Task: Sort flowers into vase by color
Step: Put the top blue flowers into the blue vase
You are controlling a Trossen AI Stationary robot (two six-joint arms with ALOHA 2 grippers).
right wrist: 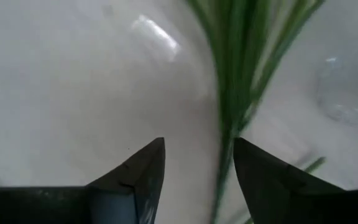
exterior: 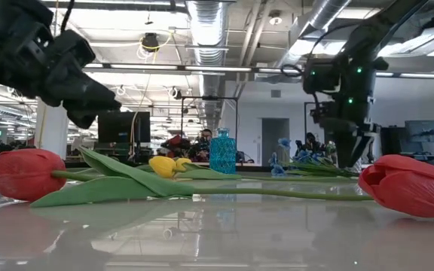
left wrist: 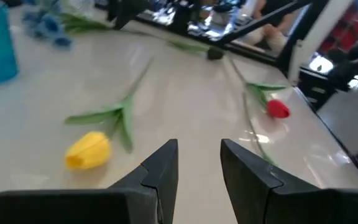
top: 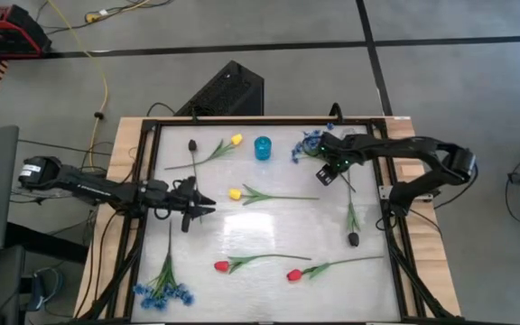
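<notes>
A blue spray point(top: 310, 144) lies at the table's far right, its green stems point(right wrist: 229, 118) running between the open fingers of my right gripper point(top: 329, 173); no touch shows. My left gripper point(top: 202, 206) hovers open at mid-left, just left of a yellow tulip point(left wrist: 89, 150). The small blue vase point(top: 262, 148) stands near the far edge. A second yellow tulip point(top: 236, 140) and a dark bud point(top: 191, 143) lie far left. Two red tulips point(top: 221, 266) point(top: 293, 275) lie near the front, another dark bud point(top: 354, 239) at right, and a second blue spray point(top: 162, 291) at the near left corner.
A black frame point(top: 143, 181) borders the glossy white table top point(top: 278, 226). Cables and a black box point(top: 228, 88) lie on the floor beyond the far edge. In the low view, the red tulips point(exterior: 25, 173) point(exterior: 409, 184) lie close to the camera.
</notes>
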